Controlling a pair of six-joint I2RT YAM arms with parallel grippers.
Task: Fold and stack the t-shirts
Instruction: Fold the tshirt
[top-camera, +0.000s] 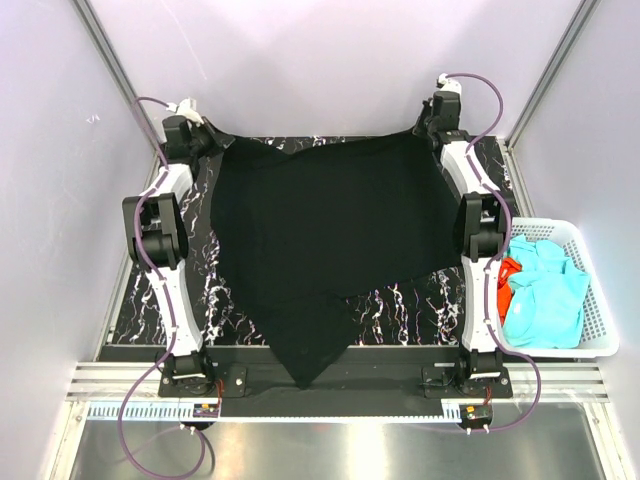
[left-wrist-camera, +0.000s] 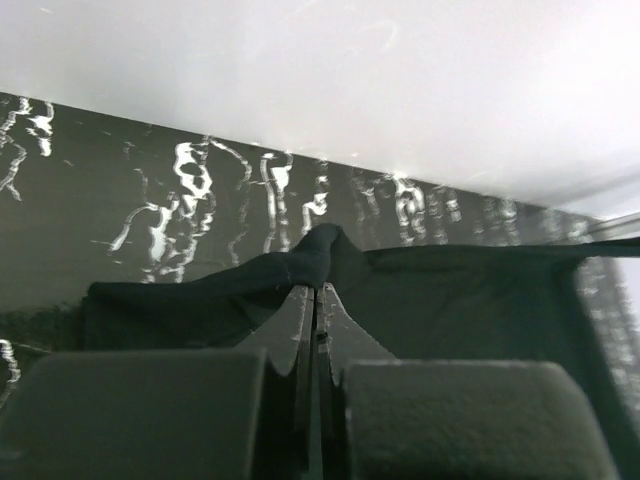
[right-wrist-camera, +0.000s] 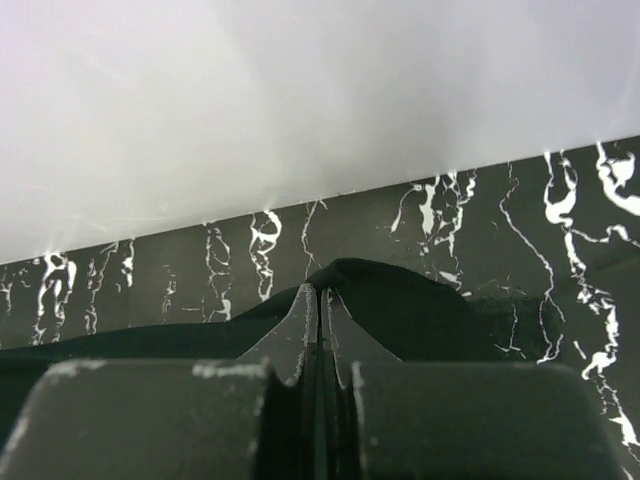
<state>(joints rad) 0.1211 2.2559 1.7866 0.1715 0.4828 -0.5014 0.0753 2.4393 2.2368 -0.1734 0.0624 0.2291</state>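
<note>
Black t-shirt (top-camera: 320, 230) is pinched by my left end effector (left-wrist-camera: 316, 288) and right end effector (right-wrist-camera: 320, 290); I'd pull evenly, keeping its far edge taut and straight.

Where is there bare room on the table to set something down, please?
Bare black marbled table shows near right, between the large black t-shirt's hem and the right arm, and in a strip beside the left arm. That shirt, pinched by the left hand and right hand, covers the middle. The white lattice basket is crowded with turquoise shirts and an orange-red shirt.
</note>
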